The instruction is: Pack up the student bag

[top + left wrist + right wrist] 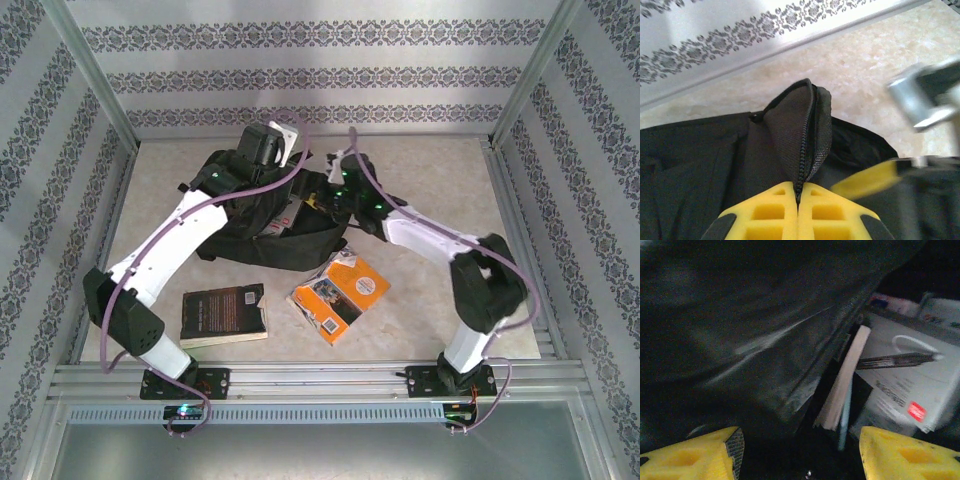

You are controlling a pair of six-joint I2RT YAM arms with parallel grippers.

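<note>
I see the large black soft fabric backpack [262,222] lying at the far middle of the pale, marble-patterned bench [440,175], with both arms reaching over it. On the left wrist camera, the left jaws are pressed together, pinching a raised fold of the backpack [795,125] right along its zipper edge, so the fabric stands up in a peak above the yellow fingers [765,212]. On the right wrist camera, the right jaws are spread wide at the mouth of the backpack [740,315], gripping nothing. Past them, inside the opening, I make out a thin pale book edge [844,382] and a white-covered item with a red label [912,390]. Nearer to the arm bases, a dark-covered paperback [225,312] and an orange-covered book [340,292] lie flat on the bench, apart from each other.
</note>
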